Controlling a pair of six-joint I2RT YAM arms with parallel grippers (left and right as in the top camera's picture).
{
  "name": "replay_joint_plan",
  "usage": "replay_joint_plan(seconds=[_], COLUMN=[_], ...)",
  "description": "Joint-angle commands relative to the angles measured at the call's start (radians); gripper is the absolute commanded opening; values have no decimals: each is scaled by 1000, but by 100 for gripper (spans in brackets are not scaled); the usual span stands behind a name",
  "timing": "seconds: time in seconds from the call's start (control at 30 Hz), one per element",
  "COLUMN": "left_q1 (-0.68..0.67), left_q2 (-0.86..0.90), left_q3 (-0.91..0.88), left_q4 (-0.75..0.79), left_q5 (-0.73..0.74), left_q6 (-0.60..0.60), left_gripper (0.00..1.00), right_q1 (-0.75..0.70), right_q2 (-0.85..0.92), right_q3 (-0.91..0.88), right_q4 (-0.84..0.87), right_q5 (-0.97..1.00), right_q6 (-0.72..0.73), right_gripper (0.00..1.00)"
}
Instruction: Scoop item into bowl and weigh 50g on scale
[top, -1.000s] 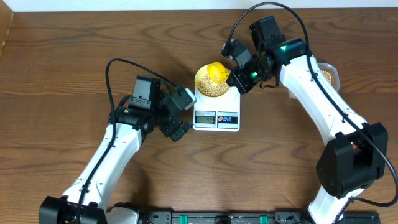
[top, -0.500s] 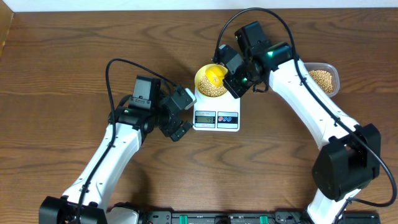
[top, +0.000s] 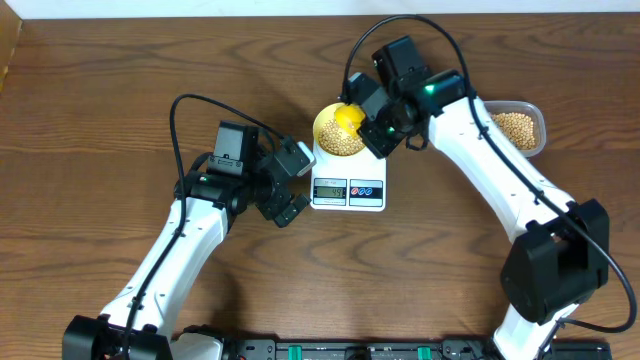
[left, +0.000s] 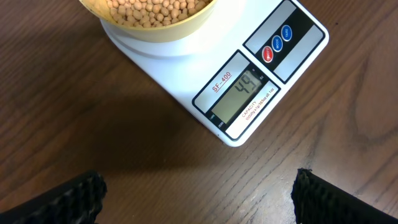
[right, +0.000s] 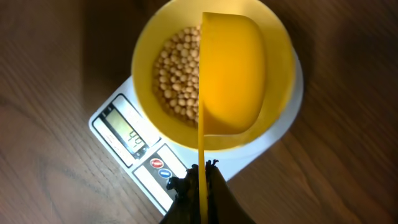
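Fingers (right: 219, 196) pinch scoop (right: 233, 74) above bowl (right: 143, 56) of beans (right: 177, 68), on scale (right: 124, 134).

Left wrist view — the small pale yellow round bowl (left: 155, 32) of tan beans (left: 149, 9) runs off the top edge. Right wrist: the yellow plastic scoop (right: 233, 74) covers half the beans. Overhead, the grey display (top: 329, 190) on the white rectangular scale (top: 348, 204) — reading 49.

Dark wood-grain table (left: 93, 130) — matt, smooth white plastic scale (left: 186, 68), smooth yellow plastic bowl (right: 146, 56), matching scoop (right: 233, 74), dull tan beans (right: 177, 74)
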Motion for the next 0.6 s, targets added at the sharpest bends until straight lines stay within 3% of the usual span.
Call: replay_joint_plan(seconds=[0.0,0.4,0.57], left_q1=[5,5,5], left_q2=[-13,-13,-13], left_q3=[1,1,1], left_q4=[0,0,0], left_q5=[13,13,13], left_q6=[14,14,14], left_gripper=[98,98,98], right_q1=[13,0,-24], right_q2=[-27,-27,-27], right_q3=[22,22,22], right_q4=[2,3,4], right_q5=[14,-30,-153], right_q6=[-22,-18,-6], right_gripper=[1,1,1])
